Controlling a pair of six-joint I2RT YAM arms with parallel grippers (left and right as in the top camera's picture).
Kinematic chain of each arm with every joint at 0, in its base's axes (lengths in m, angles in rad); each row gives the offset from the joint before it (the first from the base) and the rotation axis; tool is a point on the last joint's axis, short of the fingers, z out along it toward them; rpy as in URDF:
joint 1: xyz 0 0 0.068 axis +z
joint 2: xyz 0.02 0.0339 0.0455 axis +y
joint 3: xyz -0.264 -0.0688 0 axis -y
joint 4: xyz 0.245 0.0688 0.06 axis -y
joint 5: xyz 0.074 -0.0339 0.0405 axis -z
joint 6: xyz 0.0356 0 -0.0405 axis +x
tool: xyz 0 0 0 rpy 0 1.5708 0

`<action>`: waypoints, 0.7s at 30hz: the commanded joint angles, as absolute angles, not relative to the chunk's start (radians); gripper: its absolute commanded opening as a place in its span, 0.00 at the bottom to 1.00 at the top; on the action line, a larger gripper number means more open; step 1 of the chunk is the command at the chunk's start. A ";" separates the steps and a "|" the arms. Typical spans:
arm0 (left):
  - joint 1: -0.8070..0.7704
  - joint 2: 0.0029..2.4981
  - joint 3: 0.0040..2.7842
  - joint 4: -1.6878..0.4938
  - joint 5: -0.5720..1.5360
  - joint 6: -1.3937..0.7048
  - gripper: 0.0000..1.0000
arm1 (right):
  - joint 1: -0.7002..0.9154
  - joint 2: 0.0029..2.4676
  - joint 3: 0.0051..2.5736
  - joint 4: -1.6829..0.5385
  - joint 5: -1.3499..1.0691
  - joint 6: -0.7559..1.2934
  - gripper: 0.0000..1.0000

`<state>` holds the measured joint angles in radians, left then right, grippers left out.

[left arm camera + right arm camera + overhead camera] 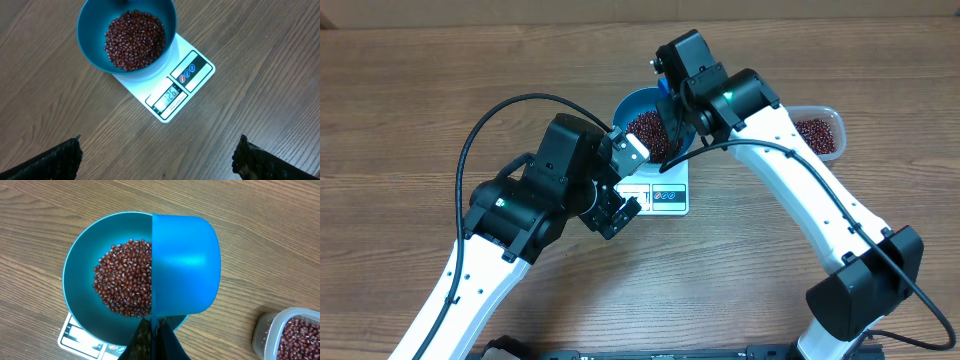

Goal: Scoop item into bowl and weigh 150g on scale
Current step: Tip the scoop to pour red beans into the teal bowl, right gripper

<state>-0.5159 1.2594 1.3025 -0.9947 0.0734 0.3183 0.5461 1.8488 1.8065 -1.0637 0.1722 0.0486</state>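
1. The right pincer [155, 330] is clamped on the handle of the blue scoop [185, 265]. The cup juts straight ahead of its fingertips with its back to the wrist camera, so its inside is hidden.
2. The bowl [80, 255] lies just below and ahead of that pincer, seated on the scale [75, 336], with the beans [125, 280] heaped in its middle.
3. The left pincer [157, 162] is spread wide and holds nothing. Bowl and scale lie ahead of it, apart.
4. The display seems to read short of target, so another scoop looks likely.
5. The clear tub [261, 335] of beans sits rightward and back from the right pincer, and that arm is the nearer. The scoop's long axis follows the fingers.
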 commanded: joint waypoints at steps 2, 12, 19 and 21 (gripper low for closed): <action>-0.509 1.257 1.325 -0.990 0.070 0.337 0.99 | 0.564 1.818 1.840 -1.056 0.206 0.052 0.04; -0.509 1.257 1.325 -0.990 0.070 0.337 1.00 | 0.567 1.818 1.840 -1.056 0.209 0.053 0.04; -0.509 1.257 1.325 -0.990 0.070 0.337 1.00 | 0.568 1.818 1.840 -1.056 0.210 0.052 0.04; -0.509 1.257 1.325 -0.990 0.070 0.337 1.00 | 0.569 1.818 1.840 -1.056 0.215 0.052 0.04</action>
<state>-0.5159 1.2594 1.3025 -0.9947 0.0738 0.3183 0.5636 1.8488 1.8065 -1.0637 0.1913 0.0490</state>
